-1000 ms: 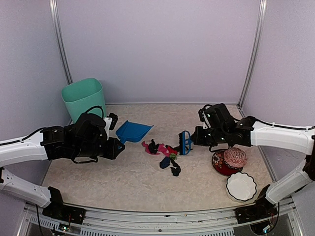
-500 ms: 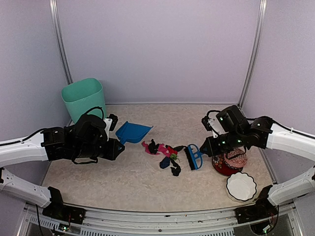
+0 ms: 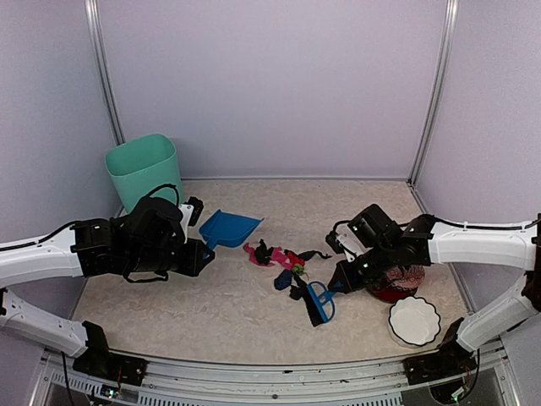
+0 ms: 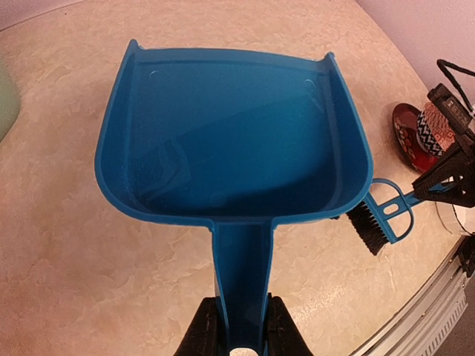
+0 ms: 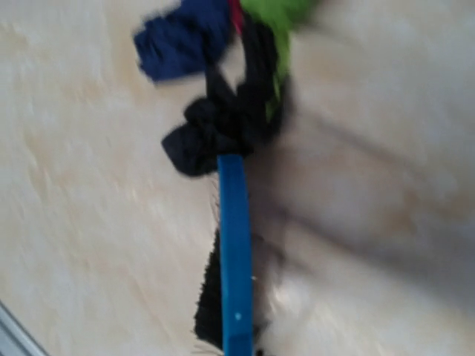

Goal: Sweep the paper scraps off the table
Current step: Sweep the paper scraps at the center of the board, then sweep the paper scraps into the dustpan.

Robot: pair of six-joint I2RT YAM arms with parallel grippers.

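The paper scraps (image 3: 279, 258), pink, black, navy and green, lie bunched at the middle of the beige table (image 3: 211, 313). My left gripper (image 3: 201, 249) is shut on the handle of the blue dustpan (image 3: 230, 226). The dustpan is held above the table, left of the scraps, and looks empty in the left wrist view (image 4: 230, 133), where my fingers (image 4: 204, 332) pinch its handle. My right gripper (image 3: 340, 286) holds the blue brush (image 3: 319, 303) just near of the scraps. In the right wrist view the brush (image 5: 235, 252) touches a black scrap (image 5: 215, 130), with a navy scrap (image 5: 182, 37) beyond. Its fingers are out of that view.
A teal bin (image 3: 142, 169) stands at the back left. A red-patterned bowl with a ball (image 3: 397, 275) sits just right of my right gripper. A white scalloped bowl (image 3: 414, 321) is at the near right. Metal frame posts and pale walls ring the table.
My right arm has carried the brush from the right side of the scraps down and leftward to their near side. The left arm and dustpan have not moved.
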